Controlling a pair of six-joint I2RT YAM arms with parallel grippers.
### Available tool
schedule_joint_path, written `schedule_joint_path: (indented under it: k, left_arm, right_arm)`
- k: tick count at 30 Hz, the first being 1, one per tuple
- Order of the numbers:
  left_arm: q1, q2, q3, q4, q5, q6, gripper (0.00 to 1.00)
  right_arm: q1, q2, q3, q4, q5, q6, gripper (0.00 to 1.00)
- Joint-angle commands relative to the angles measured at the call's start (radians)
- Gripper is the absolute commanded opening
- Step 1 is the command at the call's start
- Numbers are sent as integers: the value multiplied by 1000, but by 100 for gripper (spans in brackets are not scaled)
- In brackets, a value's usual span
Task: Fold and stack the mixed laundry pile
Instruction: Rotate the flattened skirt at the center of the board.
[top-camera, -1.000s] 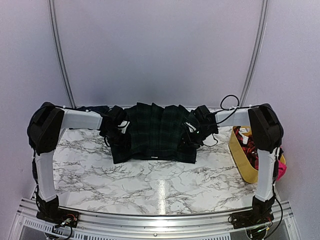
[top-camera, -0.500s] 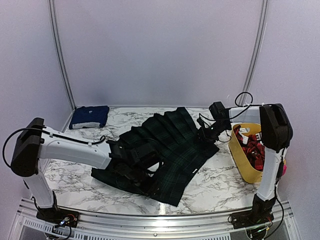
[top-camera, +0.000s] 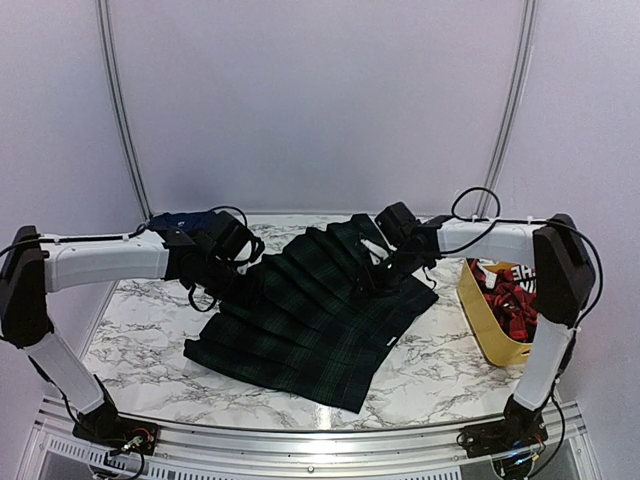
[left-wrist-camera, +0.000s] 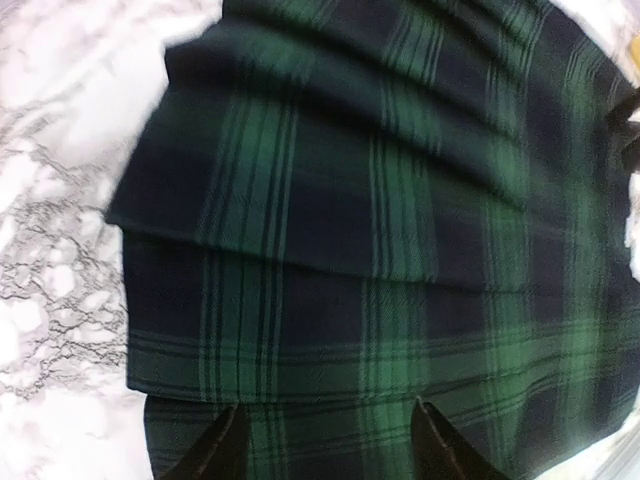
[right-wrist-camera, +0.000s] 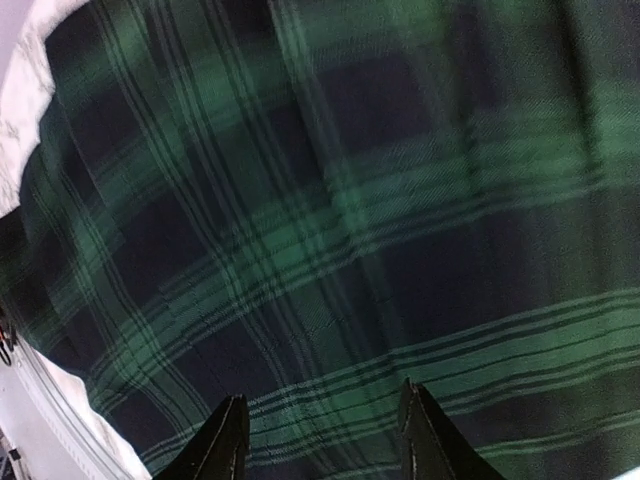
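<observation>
Two arms: both reach in from the sides of the frame and meet over the middle of the white marble-patterned tabletop (top-camera: 150, 345).
Plaid garment: a dark green-and-navy pleated plaid garment (top-camera: 310, 325) lies spread flat on the tabletop at the centre of the overhead view, slanting from upper right to lower left.
Left tool: the left tool (top-camera: 240, 275) hangs over the garment's upper-left edge. In its wrist view the fingers (left-wrist-camera: 225, 450) stand apart with flat plaid showing between them and nothing gripped.
Right tool: the right tool (top-camera: 378, 265) sits low over the garment's upper-right part. Its fingers (right-wrist-camera: 228, 440) stand apart, close to the cloth, and I cannot tell whether a fold is pinched.
Navy cloth: a plain navy-blue cloth (top-camera: 180, 218) lies at the upper left, by the tabletop's far edge, partly behind the left arm.
Tub: a yellow plastic tub (top-camera: 482, 320) stands at the right edge of the frame, with a red-and-black piece (top-camera: 508, 300) inside it.
</observation>
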Motion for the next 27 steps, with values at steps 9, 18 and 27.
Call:
schedule_joint_path:
  k: [9,18,27]
  left_arm:
    - [-173,18,-300,49,149,62,33]
    - [-263,115,-74,54,108,12,39]
    - [-274,-234,-194,3,115,145,67]
  right_arm:
    - [29,293,96,52,144,25,46]
    - [-10,428,504,-136,195,-88,47]
    - [-7,-170,-101,4,23,84,59]
